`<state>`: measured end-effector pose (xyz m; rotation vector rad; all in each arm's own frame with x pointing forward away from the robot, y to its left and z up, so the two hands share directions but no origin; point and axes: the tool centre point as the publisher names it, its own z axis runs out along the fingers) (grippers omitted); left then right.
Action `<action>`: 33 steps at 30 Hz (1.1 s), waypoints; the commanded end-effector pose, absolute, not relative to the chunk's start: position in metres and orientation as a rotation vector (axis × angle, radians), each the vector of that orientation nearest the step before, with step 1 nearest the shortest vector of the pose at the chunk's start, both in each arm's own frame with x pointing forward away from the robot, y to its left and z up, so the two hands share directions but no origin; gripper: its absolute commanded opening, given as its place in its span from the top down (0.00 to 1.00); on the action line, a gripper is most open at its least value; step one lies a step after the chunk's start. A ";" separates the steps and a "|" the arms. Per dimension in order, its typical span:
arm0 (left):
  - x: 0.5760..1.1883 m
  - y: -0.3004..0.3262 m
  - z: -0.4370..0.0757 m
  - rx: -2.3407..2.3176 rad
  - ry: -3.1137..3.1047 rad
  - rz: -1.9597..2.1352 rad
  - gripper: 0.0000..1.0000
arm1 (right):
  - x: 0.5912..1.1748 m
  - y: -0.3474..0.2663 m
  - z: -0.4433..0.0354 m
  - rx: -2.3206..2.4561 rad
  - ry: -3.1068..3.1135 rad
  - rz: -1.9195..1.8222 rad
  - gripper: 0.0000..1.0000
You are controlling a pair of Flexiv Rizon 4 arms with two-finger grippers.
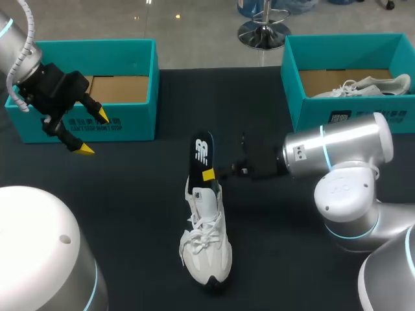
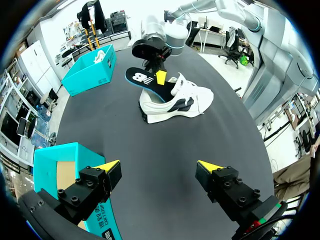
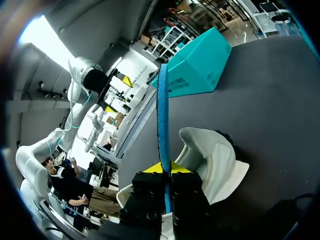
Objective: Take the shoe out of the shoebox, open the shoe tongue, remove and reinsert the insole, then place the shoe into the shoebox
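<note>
Insole pinched thin-edge in right pincer, half out of unheld shoe, left pincer spread idle: may slip free or tip shoe.

I count 2 teal shoeboxes, upper left and upper right, 2 white shoes, 1 insole, 2 grippers

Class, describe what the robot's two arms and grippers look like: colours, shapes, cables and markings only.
Both arms are rounded silver-grey tubes with cyan rings at the joints. The left arm carries a white ribbed hose; the right arm shows small dark markings near its ring. The left gripper and right gripper are blocky black with bolted fingers and yellow wedge tips.
</note>
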<state>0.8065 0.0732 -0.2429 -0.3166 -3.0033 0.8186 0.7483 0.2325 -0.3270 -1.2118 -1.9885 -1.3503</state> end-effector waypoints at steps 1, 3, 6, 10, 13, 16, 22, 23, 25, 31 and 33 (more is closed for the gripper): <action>0.807 0.073 -0.243 -0.317 -3.003 0.813 0.00 | 0.734 0.238 -0.336 -1.243 -1.969 -1.360 1.00; 0.807 0.073 -0.243 -0.317 -3.003 0.813 0.00 | 0.728 0.238 -0.339 -1.256 -1.958 -1.353 1.00; 0.807 0.073 -0.243 -0.317 -3.003 0.813 0.00 | 0.722 0.237 -0.343 -1.266 -1.950 -1.341 1.00; 0.807 0.073 -0.243 -0.317 -3.003 0.813 0.00 | 0.721 0.237 -0.344 -1.274 -1.946 -1.323 1.00; 0.807 0.073 -0.243 -0.317 -3.003 0.813 0.00 | 0.725 0.237 -0.340 -1.280 -1.950 -1.327 0.51; 0.807 0.073 -0.243 -0.317 -3.003 0.813 0.00 | 0.733 0.238 -0.332 -1.265 -1.975 -1.334 0.20; 0.807 0.073 -0.243 -0.317 -3.003 0.813 0.00 | 0.753 0.236 -0.324 -1.238 -2.013 -1.336 0.16; 0.807 0.073 -0.243 -0.317 -3.003 0.813 0.00 | 0.756 0.236 -0.323 -1.231 -2.019 -1.335 0.20; 0.807 0.073 -0.243 -0.317 -3.003 0.813 0.00 | 0.762 0.235 -0.320 -1.225 -2.033 -1.330 0.42; 0.807 0.073 -0.243 -0.317 -3.003 0.813 0.00 | 0.770 0.230 -0.317 -1.226 -2.056 -1.326 1.00; 0.807 0.073 -0.243 -0.317 -3.003 0.813 0.00 | 0.770 0.229 -0.317 -1.222 -2.060 -1.327 1.00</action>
